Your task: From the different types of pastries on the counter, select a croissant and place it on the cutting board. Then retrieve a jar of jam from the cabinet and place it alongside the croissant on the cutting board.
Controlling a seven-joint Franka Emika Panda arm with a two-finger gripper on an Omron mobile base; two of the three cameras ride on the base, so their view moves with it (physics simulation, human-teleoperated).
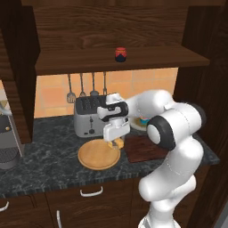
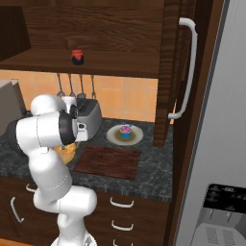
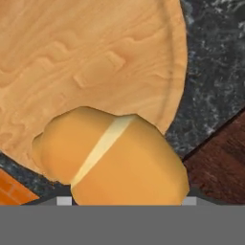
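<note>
My gripper (image 1: 116,141) hangs just above the right rim of the round light-tan wooden plate (image 1: 99,155), shut on the golden-brown croissant (image 1: 117,143). In the hand view the croissant (image 3: 119,162) sits close to the camera and partly hides the fingertips, with the plate (image 3: 86,62) below it. The dark reddish cutting board (image 1: 142,149) lies on the counter (image 1: 44,156) just right of the gripper, and its corner (image 3: 220,167) shows in the hand view. The jar of jam (image 1: 120,54) with dark contents and a red lid stands on the cabinet shelf (image 1: 80,64). The pink cupcake (image 2: 126,130) rests on a white plate (image 2: 136,137).
A silver toaster (image 1: 89,116) stands behind the wooden plate, under hanging utensils (image 1: 82,87). A tall cabinet door with a white handle (image 2: 187,67) stands open at the right. A grey appliance (image 1: 6,142) sits at the counter's left end.
</note>
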